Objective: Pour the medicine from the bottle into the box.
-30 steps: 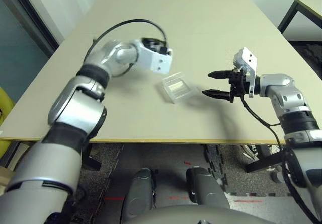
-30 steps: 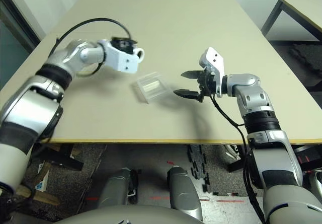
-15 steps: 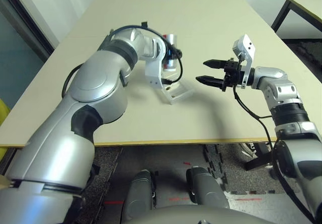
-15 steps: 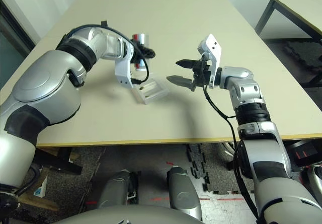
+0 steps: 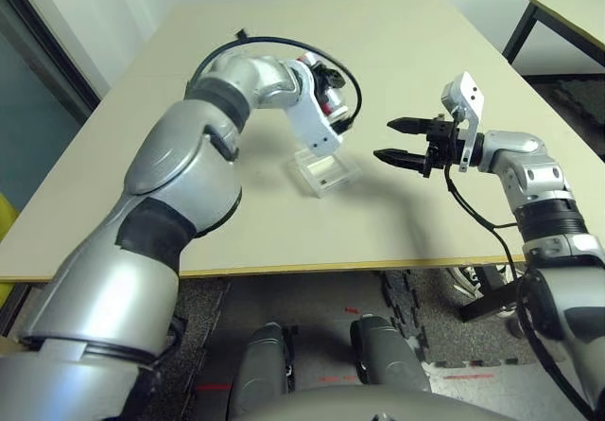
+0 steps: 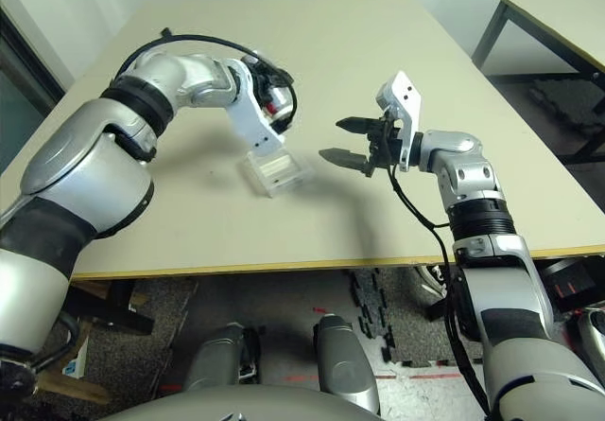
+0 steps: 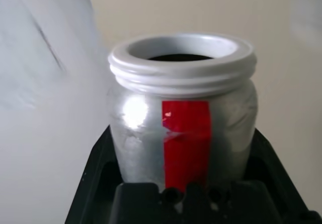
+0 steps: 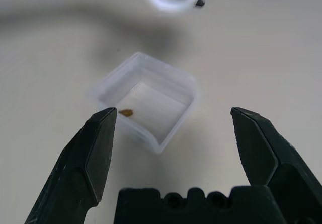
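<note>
Since half a second ago the left gripper (image 7: 187,194), pinching the bottle (image 7: 183,123), has begun to tip it back up from over the box (image 8: 146,105) (one brown pill inside), so pouring is done; the right gripper (image 8: 171,133) waits beside, spread.

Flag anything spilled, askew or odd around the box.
Nothing looks spilled. The box sits flat on the table, with one small brown piece inside it. The left gripper holds the open bottle above the box; the right gripper waits open beside it.
</note>
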You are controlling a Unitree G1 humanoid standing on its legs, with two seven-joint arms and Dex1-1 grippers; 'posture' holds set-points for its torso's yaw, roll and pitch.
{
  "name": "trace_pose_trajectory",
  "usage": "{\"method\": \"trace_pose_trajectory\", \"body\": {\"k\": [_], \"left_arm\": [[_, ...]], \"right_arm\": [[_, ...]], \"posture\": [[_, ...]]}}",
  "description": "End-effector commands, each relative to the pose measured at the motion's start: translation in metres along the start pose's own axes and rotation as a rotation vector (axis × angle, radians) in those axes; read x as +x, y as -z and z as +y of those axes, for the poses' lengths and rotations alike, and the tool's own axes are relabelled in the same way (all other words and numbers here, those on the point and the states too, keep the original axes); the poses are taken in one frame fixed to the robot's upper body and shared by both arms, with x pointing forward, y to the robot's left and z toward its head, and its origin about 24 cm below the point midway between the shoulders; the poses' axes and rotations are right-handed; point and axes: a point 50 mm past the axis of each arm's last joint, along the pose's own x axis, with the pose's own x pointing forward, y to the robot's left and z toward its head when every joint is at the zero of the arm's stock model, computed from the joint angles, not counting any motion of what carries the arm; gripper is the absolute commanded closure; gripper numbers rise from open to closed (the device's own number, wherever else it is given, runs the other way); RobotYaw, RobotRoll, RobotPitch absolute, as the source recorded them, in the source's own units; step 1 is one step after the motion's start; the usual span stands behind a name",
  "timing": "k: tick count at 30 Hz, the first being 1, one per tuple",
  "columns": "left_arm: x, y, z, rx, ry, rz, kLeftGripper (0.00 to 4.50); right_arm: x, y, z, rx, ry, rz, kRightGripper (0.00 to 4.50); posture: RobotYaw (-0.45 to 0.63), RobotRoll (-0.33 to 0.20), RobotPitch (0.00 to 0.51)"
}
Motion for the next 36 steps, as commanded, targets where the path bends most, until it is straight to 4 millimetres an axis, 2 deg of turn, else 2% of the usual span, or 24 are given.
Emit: {"method": "trace_pose_trajectory", "body": {"k": [1, 6, 12, 17, 28, 36], "left_arm": [[-0.013, 0.013, 0.009, -0.451, -0.060, -0.106, 1.86], [-0.025, 0.035, 0.006, -0.816, -0.173, -0.180, 1.86], [-0.031, 0.059, -0.016, -1.160, -0.315, -0.225, 1.86], [-0.034, 0.074, -0.038, -1.333, -0.430, -0.229, 1.86], [-0.042, 0.094, -0.082, -1.507, -0.659, -0.235, 1.86], [-0.036, 0.093, -0.106, -1.547, -0.686, -0.231, 1.86]], "right_arm": [[0.000, -0.001, -0.001, -0.044, -0.024, 0.031, 0.00], [0.001, 0.001, 0.000, -0.056, -0.034, 0.044, 0.00], [0.002, 0.004, 0.002, -0.054, -0.049, 0.056, 0.00], [0.003, 0.004, 0.001, -0.061, -0.061, 0.067, 0.00], [0.005, 0.005, 0.002, -0.070, -0.085, 0.082, 0.00], [0.004, 0.006, 0.002, -0.075, -0.090, 0.096, 0.00]], "posture": [[-0.20, 0.000, 0.014], [-0.19, 0.000, 0.015], [-0.18, 0.000, 0.021], [-0.16, 0.000, 0.022], [-0.14, 0.000, 0.038], [-0.15, 0.000, 0.048]]}}
